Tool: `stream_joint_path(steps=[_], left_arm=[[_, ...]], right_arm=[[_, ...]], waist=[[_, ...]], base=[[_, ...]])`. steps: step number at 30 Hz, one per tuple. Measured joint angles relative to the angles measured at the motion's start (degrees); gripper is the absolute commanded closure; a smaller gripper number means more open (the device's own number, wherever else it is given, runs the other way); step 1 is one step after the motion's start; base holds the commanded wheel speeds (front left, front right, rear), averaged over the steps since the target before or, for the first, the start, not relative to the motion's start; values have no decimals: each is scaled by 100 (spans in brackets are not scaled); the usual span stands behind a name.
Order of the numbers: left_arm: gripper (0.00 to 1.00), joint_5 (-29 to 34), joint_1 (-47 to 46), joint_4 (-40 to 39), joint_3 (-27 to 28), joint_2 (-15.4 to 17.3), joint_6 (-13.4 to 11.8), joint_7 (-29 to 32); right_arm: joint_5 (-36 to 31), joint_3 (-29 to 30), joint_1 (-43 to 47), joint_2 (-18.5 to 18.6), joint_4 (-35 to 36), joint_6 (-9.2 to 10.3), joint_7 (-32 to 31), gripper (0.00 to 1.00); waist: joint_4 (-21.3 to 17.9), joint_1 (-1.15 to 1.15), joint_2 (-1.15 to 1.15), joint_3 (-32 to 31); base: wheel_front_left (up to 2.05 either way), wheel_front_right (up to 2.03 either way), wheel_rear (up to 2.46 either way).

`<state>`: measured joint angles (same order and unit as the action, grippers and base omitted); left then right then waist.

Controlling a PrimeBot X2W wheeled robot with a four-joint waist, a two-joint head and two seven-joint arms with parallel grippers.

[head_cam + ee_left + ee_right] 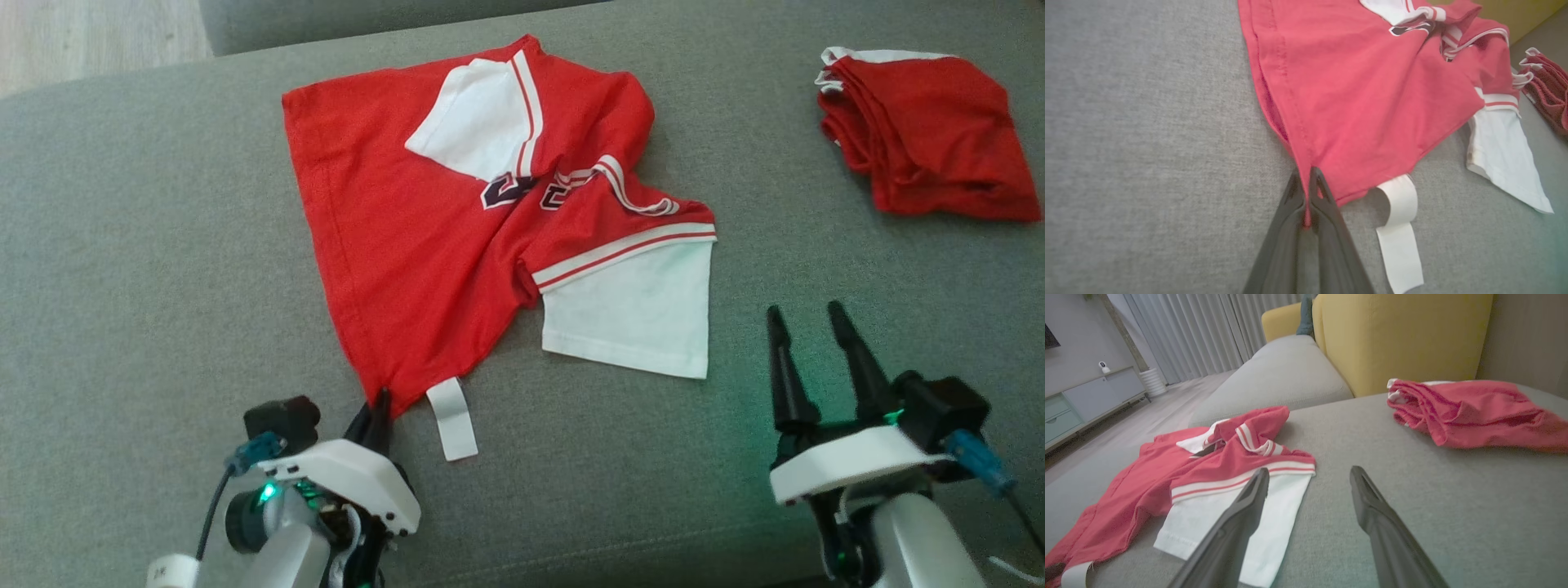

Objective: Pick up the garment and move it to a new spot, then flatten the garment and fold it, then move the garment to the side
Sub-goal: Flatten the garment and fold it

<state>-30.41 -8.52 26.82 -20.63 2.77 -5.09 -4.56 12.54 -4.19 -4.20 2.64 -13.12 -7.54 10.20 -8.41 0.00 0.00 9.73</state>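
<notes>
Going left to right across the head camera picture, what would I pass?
In order: left gripper → red and white shirt, its near corner pinched in that gripper → right gripper, open → folded red garment.

Dark print at the middle of the garment (392,245), and the folds swallow half of it, so it's unreadable. Down at seven o'clock in the head view, the hem corner disappears between the pinched fingers of the left end effector (378,406); its own wrist view shows just a red sliver there. In that view the garment's far end runs off at twelve o'clock. The white label (1074,576) is clipped at seven o'clock of the right wrist view. The folded red pile (1474,412) is sliced by the three o'clock edge. On the right end effector (1309,471), the finger bases are cut off at six.
</notes>
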Motion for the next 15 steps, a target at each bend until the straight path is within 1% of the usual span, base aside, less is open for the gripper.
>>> stream_joint_path(steps=[5,10,15], left_arm=[[100,-41,-5,-55,-57,0,-2,-9],[100,-45,-3,-290,-12,74,-103,-116],[100,-45,3,-647,89,181,-183,-158]], right_arm=[[66,-202,12,1,-300,0,-199,0],[310,-457,14,1,-769,0,-376,0],[353,-450,-52,1,-1314,0,-342,0]], waist=[[73,0,0,44],[236,0,0,71],[405,0,0,105]], base=[[0,0,0],[0,0,0],[0,0,0]])
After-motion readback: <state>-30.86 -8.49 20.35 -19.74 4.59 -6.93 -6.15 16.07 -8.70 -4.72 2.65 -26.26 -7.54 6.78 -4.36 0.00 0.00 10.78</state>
